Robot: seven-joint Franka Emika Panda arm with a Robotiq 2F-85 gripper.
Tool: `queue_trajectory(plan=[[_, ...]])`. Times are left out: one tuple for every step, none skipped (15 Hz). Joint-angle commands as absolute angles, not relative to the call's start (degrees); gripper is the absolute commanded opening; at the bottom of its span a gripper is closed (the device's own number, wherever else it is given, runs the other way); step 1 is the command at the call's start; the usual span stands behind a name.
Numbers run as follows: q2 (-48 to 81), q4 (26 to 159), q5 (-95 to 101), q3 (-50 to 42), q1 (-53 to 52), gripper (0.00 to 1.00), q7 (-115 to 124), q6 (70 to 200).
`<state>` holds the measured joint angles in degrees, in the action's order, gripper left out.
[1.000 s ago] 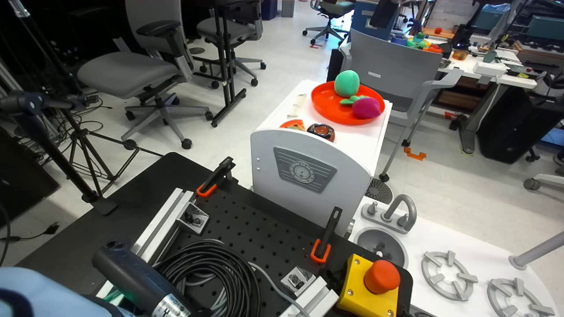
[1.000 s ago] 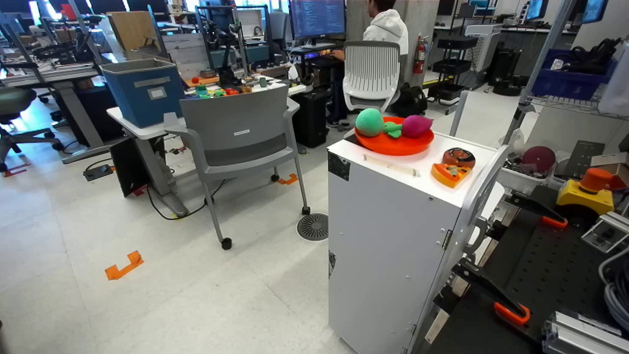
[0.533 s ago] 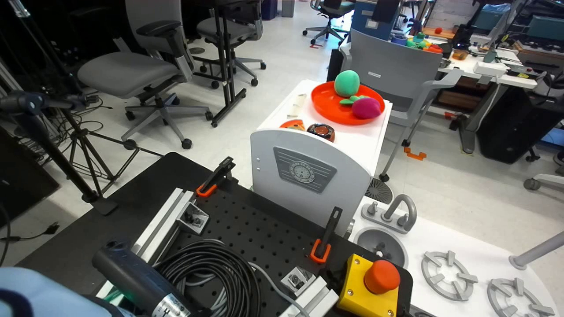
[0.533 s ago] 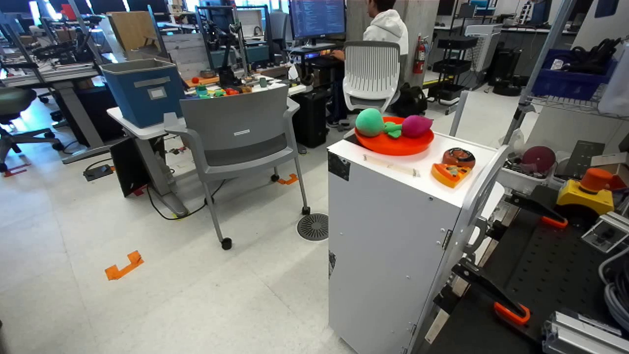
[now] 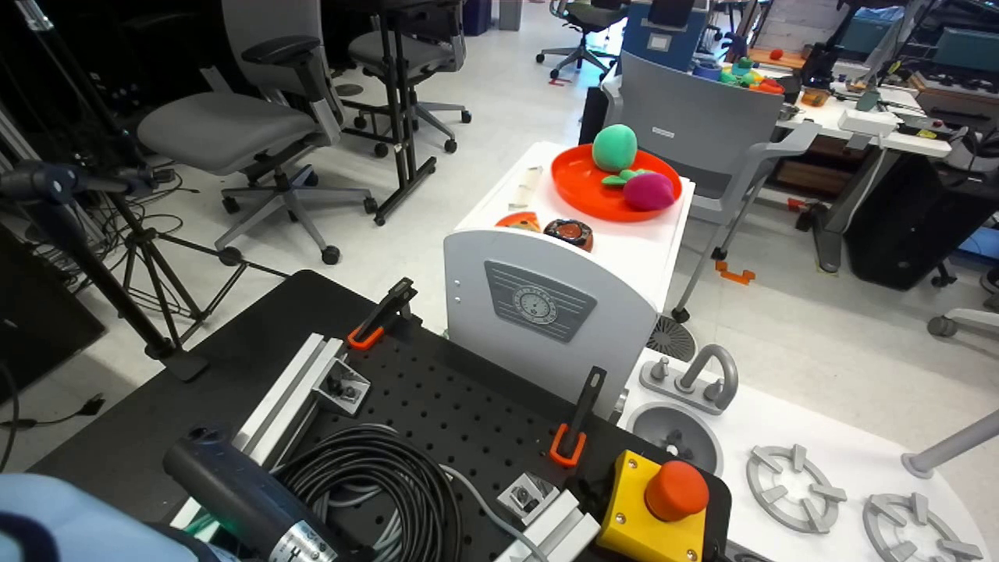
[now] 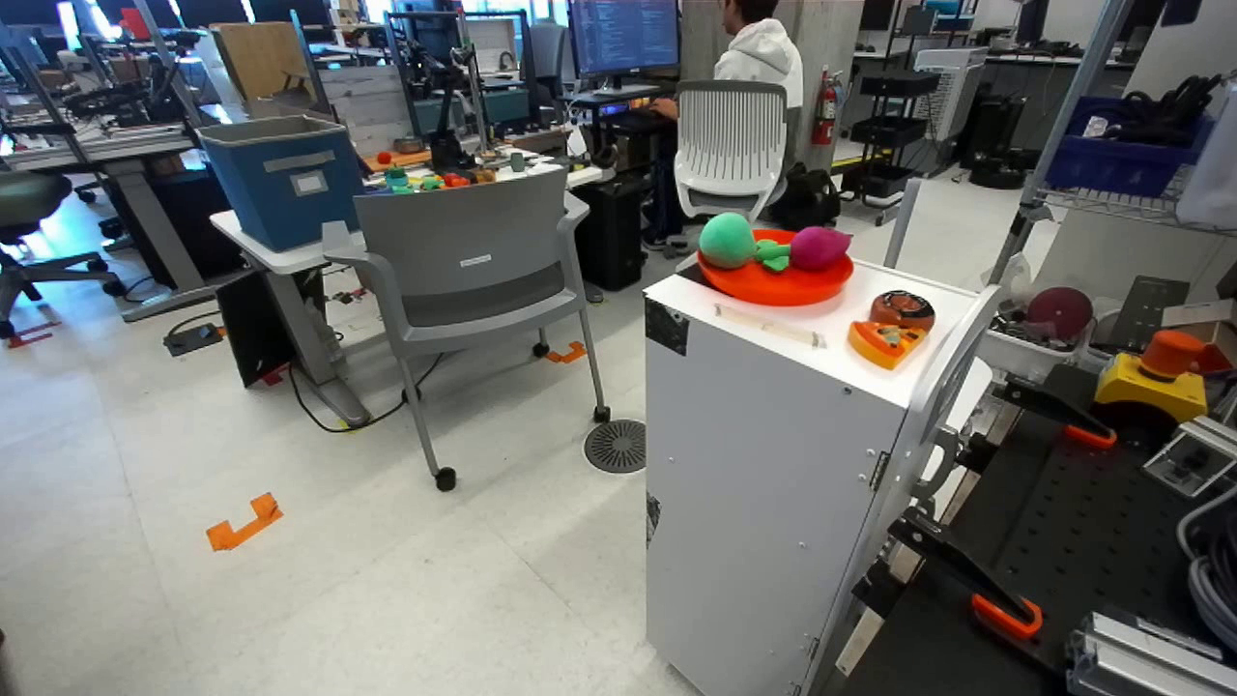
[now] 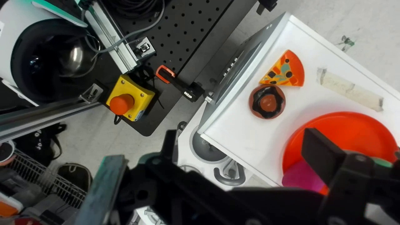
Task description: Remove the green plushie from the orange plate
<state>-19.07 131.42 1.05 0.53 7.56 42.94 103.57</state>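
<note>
While the green plushie [image 5: 614, 148] sits on the orange plate [image 5: 577, 187], gripper [image 7: 215, 147]: released; fingers [image 7: 100, 193] spread wide in the wrist view, sink [image 7: 204, 148] and white counter [image 7: 185, 143] visible through the gap.
Green plushie: in the plate close to the rim, removal not yet done. Clear in both exterior views; in the wrist view just a sliver, rest behind a finger.
Orange plate: flat on top of the white cabinet [image 6: 763, 474], at the end away from the grey panel [image 5: 538, 359].
Magenta toy [image 5: 649, 192]: same plate, opposite side from the plushie, green leaves [image 6: 772, 255] lying between the two. Leaf-to-plushie contact unclear.
Donut toy [image 7: 267, 101]: on the cabinet top, between plate and panel, apart from the plate.
Pizza slice [image 7: 286, 70]: just beside the donut, same end of the cabinet; touching or not, unclear.
Tape strip [image 7: 350, 89]: flat on the cabinet top near a long edge, apart from the plate.
Sink: round grey bowl in the white counter next to the cabinet, grey faucet [image 5: 730, 375] upright beside it.
Yellow box [image 7: 139, 97]: red-orange button [image 7: 122, 104] on top, at the corner of the black perforated board [image 5: 453, 414].
Clamps [image 5: 581, 406]: two, black and orange, on the board edge facing the cabinet.
Cable coil [image 5: 421, 484]: loops of black and grey cable on the board.
Person [image 6: 761, 58]: white hoodie [image 6: 773, 66], seated in the background of an exterior view, well apart from the cabinet.
</note>
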Motion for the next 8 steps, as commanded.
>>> queue_trajectory(plan=[[-18.3,130.1,2.0,1.2,7.8,1.00,46.6,104.3],[-18.2,130.0,2.0,1.1,7.8,1.00,46.8,104.3],[-18.0,129.9,1.9,1.0,7.8,1.00,47.1,104.3],[-17.8,129.7,2.1,0.9,8.0,1.00,47.8,104.2],[-17.5,129.5,2.3,0.9,8.3,1.00,48.8,104.1],[-17.2,129.4,2.3,0.8,8.4,1.00,49.6,104.1],[-16.9,129.3,1.7,0.4,8.4,1.00,49.3,104.0],[-16.7,129.3,1.3,0.1,8.3,1.00,48.7,104.0]])
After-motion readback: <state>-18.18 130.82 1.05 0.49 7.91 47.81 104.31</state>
